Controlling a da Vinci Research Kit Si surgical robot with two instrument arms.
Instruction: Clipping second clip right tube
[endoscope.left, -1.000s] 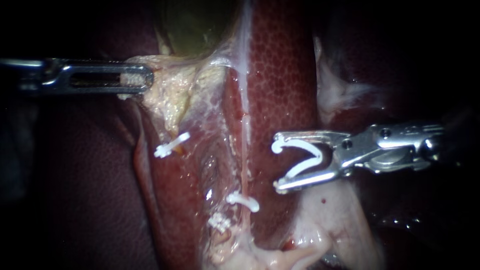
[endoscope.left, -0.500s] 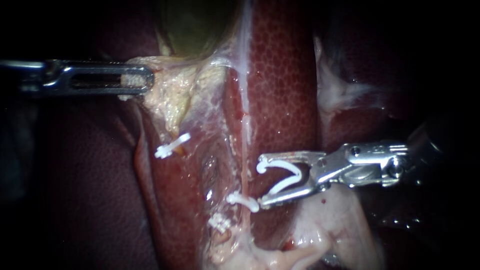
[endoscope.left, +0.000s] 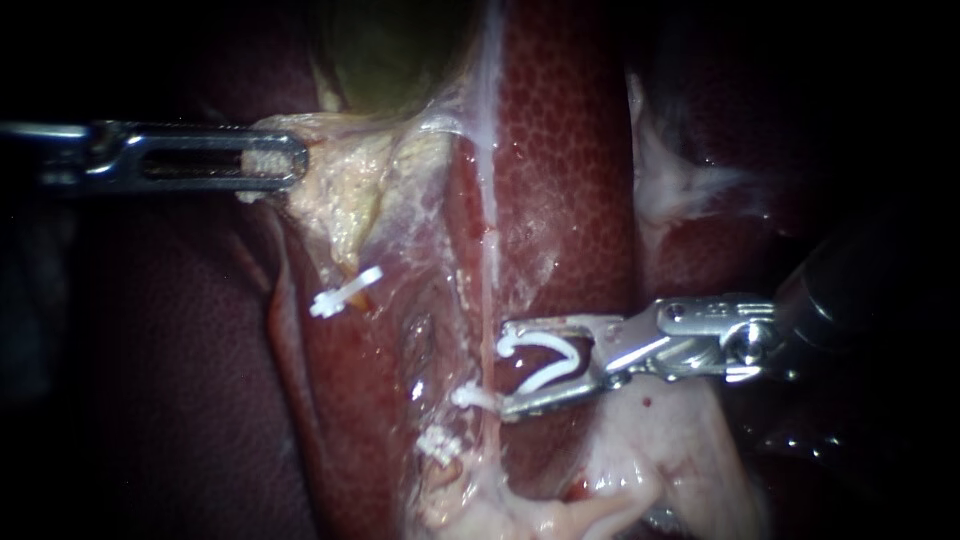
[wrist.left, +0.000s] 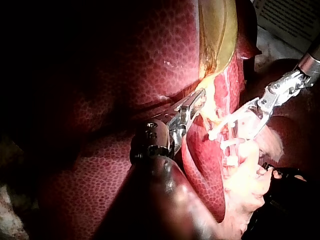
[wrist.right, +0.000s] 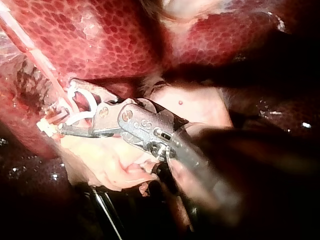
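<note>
the left instrument (endoscope.left: 275, 160) is clamped on pale tissue (endoscope.left: 345, 180) just below the gallbladder (endoscope.left: 390, 50), holding it out toward the liver's left side. the right instrument (endoscope.left: 505, 368) has its jaws apart but bearing from both sides on a loaded clip (endoscope.left: 550, 360), open and white, so they are gripping the clip and nothing else. the right tube (endoscope.left: 490, 280) runs down the liver (endoscope.left: 560, 150) along its middle fold. the jaw tips just reach the tube, directly above the placed clip (endoscope.left: 472, 397) already on it. whether the tube sits fully inside the open clip i cannot tell.

risks, as i judge them: closing now with the tube only part-way in would leave a clip that pinches half of it or slips off. the lower jaw looks to be touching the placed clip – pressing on could nudge it loose or stack the two together. the tips could also catch liver behind the tube.
</note>
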